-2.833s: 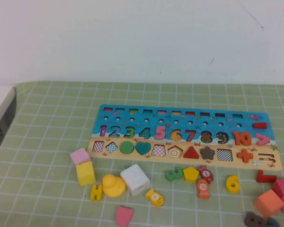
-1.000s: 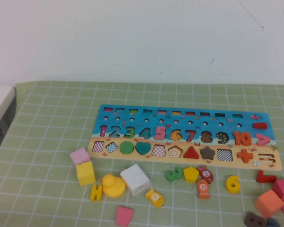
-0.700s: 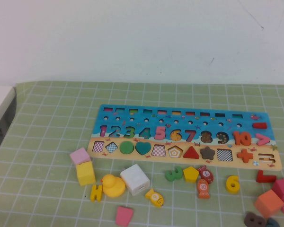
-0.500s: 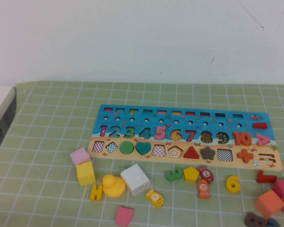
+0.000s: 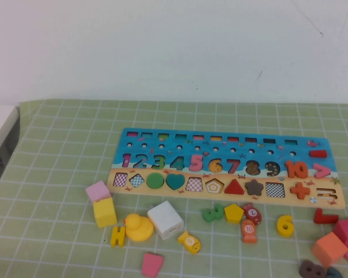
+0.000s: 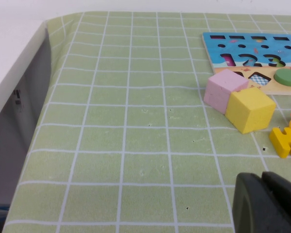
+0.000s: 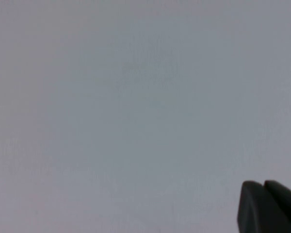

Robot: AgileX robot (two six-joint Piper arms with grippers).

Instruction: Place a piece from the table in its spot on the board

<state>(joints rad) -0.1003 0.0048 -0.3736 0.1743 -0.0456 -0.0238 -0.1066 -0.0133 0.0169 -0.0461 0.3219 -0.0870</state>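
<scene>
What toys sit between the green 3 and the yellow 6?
In the high view, between the green 3 and the yellow 6 sit a yellow pentagon and two red-orange fish.

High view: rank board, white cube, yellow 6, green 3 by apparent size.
1. board, by far the largest.
2. white cube.
3-4. yellow 6 and green 3 look about alike, so no ranking.
Neither hand shows in this view.
</scene>
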